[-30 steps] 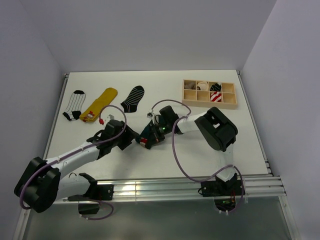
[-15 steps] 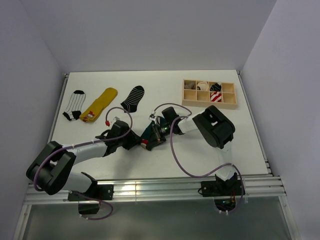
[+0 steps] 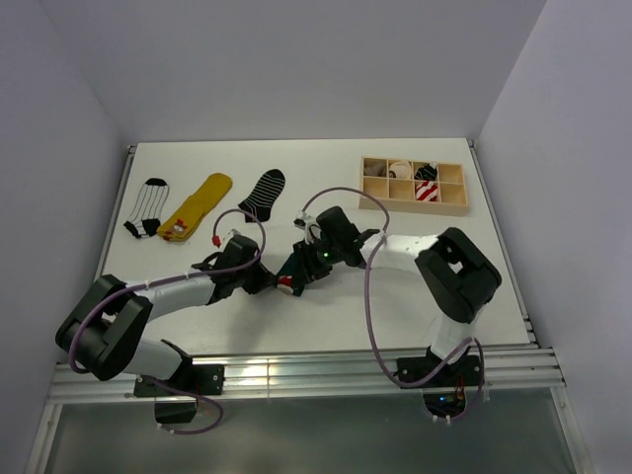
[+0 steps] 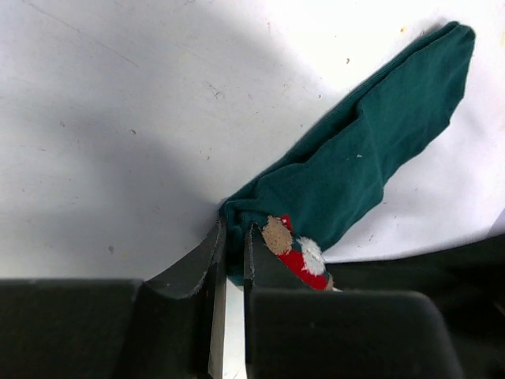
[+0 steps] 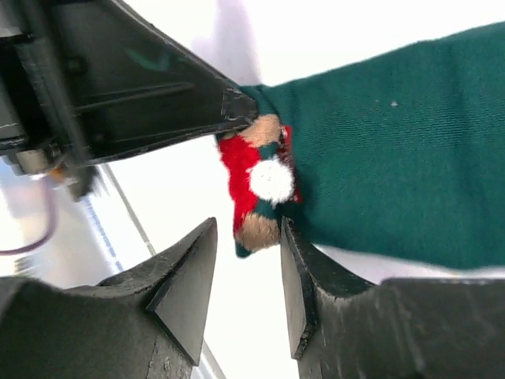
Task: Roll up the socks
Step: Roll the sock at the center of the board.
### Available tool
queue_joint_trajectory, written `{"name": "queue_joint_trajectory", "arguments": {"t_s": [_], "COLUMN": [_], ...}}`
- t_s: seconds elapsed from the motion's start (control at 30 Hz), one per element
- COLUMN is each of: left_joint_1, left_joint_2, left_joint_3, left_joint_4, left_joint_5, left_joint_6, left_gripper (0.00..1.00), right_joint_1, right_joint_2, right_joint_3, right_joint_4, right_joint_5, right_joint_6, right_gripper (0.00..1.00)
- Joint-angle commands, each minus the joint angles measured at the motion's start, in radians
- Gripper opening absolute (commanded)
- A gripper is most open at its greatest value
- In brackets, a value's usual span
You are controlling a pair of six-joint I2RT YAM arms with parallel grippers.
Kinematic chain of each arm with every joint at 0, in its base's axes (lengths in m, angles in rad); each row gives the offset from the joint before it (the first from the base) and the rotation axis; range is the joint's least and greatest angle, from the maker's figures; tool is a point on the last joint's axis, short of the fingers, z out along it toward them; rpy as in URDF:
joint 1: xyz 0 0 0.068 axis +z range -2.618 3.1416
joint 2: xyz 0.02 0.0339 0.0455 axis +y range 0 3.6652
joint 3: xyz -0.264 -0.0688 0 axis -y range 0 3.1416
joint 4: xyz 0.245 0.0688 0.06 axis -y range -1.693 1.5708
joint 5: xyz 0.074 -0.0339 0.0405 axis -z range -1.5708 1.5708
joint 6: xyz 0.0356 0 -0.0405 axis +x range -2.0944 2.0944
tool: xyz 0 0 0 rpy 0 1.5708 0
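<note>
Since a second ago the left jaws have closed to a thin slit, pinching the near end of the dark green fabric sock with a bear figure [image 4: 363,150]. Meanwhile the right jaws have let go. They stand partly apart with nothing gripped, and the figured end lies just off their tips, held by the left jaws. The green sock lies flat mid-counter between both arms, not yet rolled.

Part of the task looks done: the wooden compartment tray [image 3: 415,207] at the far right already holds a red-and-white striped bundle [image 3: 427,192] and a couple more. Besides the green one, three remain, all flat at the far left: the white sock with black stripes [image 3: 146,207], the yellow sock [image 3: 197,205] and the black sock with thin white stripes [image 3: 263,195].
</note>
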Motion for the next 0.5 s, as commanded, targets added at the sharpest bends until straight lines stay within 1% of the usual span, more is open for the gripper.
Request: {"name": "queue_joint_trajectory", "arguments": {"t_s": [0.0,0.07,0.1,0.17,0.2,0.27,0.3,0.47], "left_joint_1": [-0.003,-0.003,-0.005,-0.005,-0.005,-0.006,-0.006,-0.008], "left_joint_2": [-0.01,-0.016,-0.019,-0.025,-0.025,-0.022,-0.02,-0.022], "left_joint_3": [0.06,0.09,0.097,0.116,0.12,0.131,0.134,0.131], "left_joint_4": [-0.096,-0.139,-0.151,-0.17,-0.174,-0.185,-0.19,-0.182], "left_joint_5": [-0.033,-0.039,-0.045,-0.046,-0.045,-0.043,-0.042,-0.028], "left_joint_6": [0.061,0.082,0.087,0.096,0.097,0.104,0.105,0.102], "left_gripper": [0.04,0.04,0.03,0.03,0.04,0.03,0.03,0.04], "right_joint_1": [0.062,0.116,0.137,0.2,0.219,0.263,0.274,0.302], "right_joint_2": [-0.12,-0.169,-0.18,-0.195,-0.197,-0.199,-0.196,-0.144], "right_joint_3": [-0.003,-0.012,-0.014,-0.008,-0.005,-0.002,0.004,0.012], "right_joint_4": [-0.081,-0.08,-0.077,-0.076,-0.075,-0.061,-0.058,-0.017], "right_joint_5": [0.282,0.384,0.463,0.548,0.614,0.643,0.684,0.669], "right_joint_6": [-0.106,-0.139,-0.152,-0.184,-0.192,-0.207,-0.207,-0.236], "right_gripper": [0.46,0.46,0.47,0.47,0.47,0.48,0.48,0.49]}}
